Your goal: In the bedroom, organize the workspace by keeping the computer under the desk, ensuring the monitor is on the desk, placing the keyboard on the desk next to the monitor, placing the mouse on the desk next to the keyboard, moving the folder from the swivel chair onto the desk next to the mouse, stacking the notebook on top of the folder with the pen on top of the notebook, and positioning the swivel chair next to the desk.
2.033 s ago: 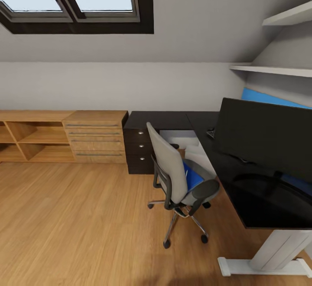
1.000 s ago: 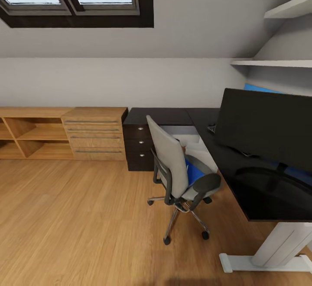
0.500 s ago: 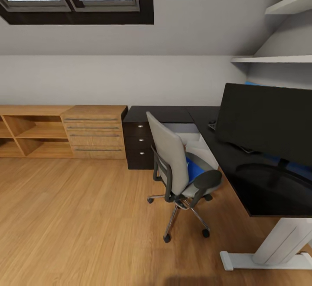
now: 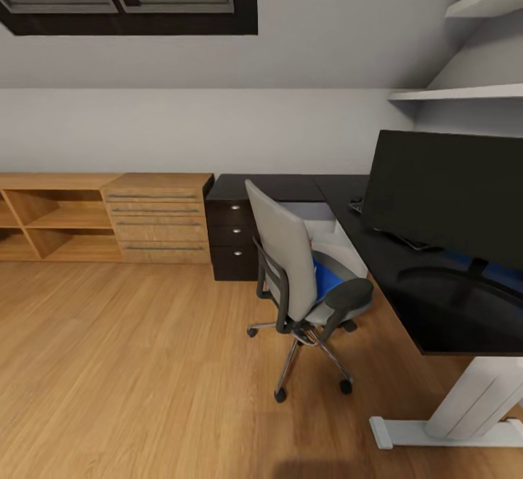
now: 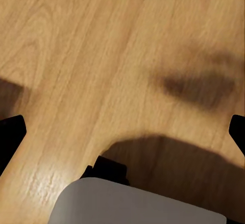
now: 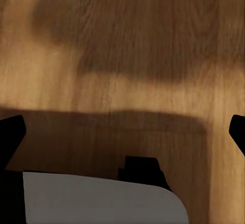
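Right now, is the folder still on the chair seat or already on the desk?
On the seat. The blue folder lies on the swivel chair, between the backrest and the near armrest; it is not on the black desk.

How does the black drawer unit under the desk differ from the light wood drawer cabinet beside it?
The black drawer unit is matte black with small round knobs; the wood cabinet is light oak with long metal bar handles. The black unit is narrower and tucked under the desk top; the wood cabinet is wider and carries its own top. Both stand on the floor against the wall.

Head view: high, facing swivel chair (image 4: 301,275) and desk (image 4: 407,297) across floor (image 4: 131,363). Both wrist views: aimed down, close over the same floor (image 5: 102,55).
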### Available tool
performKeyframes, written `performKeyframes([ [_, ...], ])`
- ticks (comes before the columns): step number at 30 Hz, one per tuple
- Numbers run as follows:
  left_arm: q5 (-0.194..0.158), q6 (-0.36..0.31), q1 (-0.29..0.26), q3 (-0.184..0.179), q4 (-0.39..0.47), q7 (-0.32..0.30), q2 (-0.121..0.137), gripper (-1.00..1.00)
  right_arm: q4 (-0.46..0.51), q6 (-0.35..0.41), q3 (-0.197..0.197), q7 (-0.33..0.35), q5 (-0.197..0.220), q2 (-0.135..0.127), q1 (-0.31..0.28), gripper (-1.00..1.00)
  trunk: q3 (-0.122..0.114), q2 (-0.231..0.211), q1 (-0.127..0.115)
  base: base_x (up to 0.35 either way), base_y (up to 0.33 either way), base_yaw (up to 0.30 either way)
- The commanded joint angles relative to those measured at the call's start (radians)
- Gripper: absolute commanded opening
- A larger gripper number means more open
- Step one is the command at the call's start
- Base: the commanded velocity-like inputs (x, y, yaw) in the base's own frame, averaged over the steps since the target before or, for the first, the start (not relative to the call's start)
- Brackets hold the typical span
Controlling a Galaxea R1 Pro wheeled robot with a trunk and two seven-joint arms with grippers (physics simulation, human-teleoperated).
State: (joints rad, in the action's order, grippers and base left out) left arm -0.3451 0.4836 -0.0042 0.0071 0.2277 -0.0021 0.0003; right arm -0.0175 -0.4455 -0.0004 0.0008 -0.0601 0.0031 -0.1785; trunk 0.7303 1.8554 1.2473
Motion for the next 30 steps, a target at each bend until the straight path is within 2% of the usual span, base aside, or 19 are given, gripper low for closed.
performKeyframes([
  [1, 0.000, 0.003, 0.000, 0.001, 0.000, 0.000, 0.000, 1.00, -0.002, -0.004, -0.001, -0.001, -0.006, 0.000, -0.001, 1.00, 0.004, 0.008, 0.004, 0.000, 0.000, 0.000],
  [5, 0.000, 0.001, 0.000, 0.000, 0.000, -0.001, 0.001, 1.00, -0.002, -0.004, -0.001, -0.001, -0.006, 0.000, -0.001, 1.00, 0.017, 0.036, 0.019, 0.000, 0.000, 0.000],
  [8, 0.001, -0.028, -0.001, -0.002, 0.010, -0.002, 0.003, 1.00, 0.005, -0.005, -0.003, -0.002, -0.003, 0.001, -0.001, 1.00, 0.026, 0.057, 0.031, 0.000, 0.000, 0.000],
  [9, 0.002, -0.091, -0.003, -0.002, 0.037, -0.001, 0.003, 1.00, 0.025, -0.006, -0.004, -0.003, -0.002, 0.001, -0.001, 1.00, 0.029, 0.064, 0.034, 0.000, 0.000, 0.000],
  [11, 0.003, -0.153, -0.007, -0.002, 0.076, -0.001, 0.004, 1.00, 0.060, -0.006, -0.006, -0.003, 0.000, 0.002, -0.002, 1.00, 0.035, 0.078, 0.042, 0.000, 0.000, 0.000],
  [12, 0.003, -0.228, -0.014, -0.002, 0.133, 0.001, 0.006, 1.00, 0.115, -0.005, -0.008, -0.005, 0.001, 0.002, -0.003, 1.00, 0.039, 0.085, 0.046, 0.000, 0.000, 0.000],
  [15, 0.002, -0.363, -0.031, -0.002, 0.239, 0.003, 0.009, 1.00, 0.217, -0.003, -0.010, -0.014, 0.004, 0.004, -0.003, 1.00, 0.048, 0.106, 0.057, 0.000, 0.000, 0.000],
  [16, 0.002, -0.529, -0.058, -0.001, 0.358, 0.008, 0.018, 1.00, 0.306, 0.000, -0.011, -0.036, 0.011, 0.005, -0.009, 1.00, 0.051, 0.113, 0.061, 0.000, 0.000, 0.000],
  [17, 0.002, -0.635, -0.084, -0.001, 0.432, 0.015, 0.021, 1.00, 0.343, 0.001, -0.012, -0.055, 0.017, 0.004, -0.022, 1.00, 0.054, 0.120, 0.065, 0.000, 0.000, 0.000],
  [19, 0.002, -0.721, -0.112, 0.000, 0.493, 0.023, 0.021, 1.00, 0.364, 0.002, -0.013, -0.074, 0.027, 0.003, -0.046, 1.00, 0.061, 0.134, 0.073, 0.000, 0.000, 0.000],
  [20, 0.001, -0.798, -0.152, 0.000, 0.559, 0.034, 0.019, 1.00, 0.359, 0.002, -0.020, -0.100, 0.051, -0.003, -0.095, 1.00, 0.064, 0.141, 0.077, 0.000, 0.000, 0.000],
  [23, 0.001, -0.845, -0.184, 0.001, 0.635, 0.040, 0.018, 1.00, 0.320, -0.007, -0.038, -0.117, 0.102, -0.015, -0.142, 1.00, 0.073, 0.162, 0.088, 0.000, 0.000, 0.000],
  [27, 0.001, -0.864, -0.197, 0.002, 0.705, 0.043, 0.019, 1.00, 0.296, -0.029, -0.044, -0.123, 0.127, -0.020, -0.161, 1.00, 0.086, 0.190, 0.103, 0.000, 0.000, 0.000],
  [28, 0.002, -0.873, -0.205, 0.003, 0.724, 0.044, 0.022, 1.00, 0.281, -0.070, -0.046, -0.125, 0.140, -0.021, -0.171, 1.00, 0.086, 0.190, 0.103, 0.000, 0.000, -0.099],
  [30, 0.002, -0.874, -0.206, 0.003, 0.723, 0.044, 0.022, 1.00, 0.276, -0.077, -0.047, -0.125, 0.142, -0.020, -0.172, 1.00, 0.086, 0.190, 0.103, 0.000, 0.000, -0.131],
])
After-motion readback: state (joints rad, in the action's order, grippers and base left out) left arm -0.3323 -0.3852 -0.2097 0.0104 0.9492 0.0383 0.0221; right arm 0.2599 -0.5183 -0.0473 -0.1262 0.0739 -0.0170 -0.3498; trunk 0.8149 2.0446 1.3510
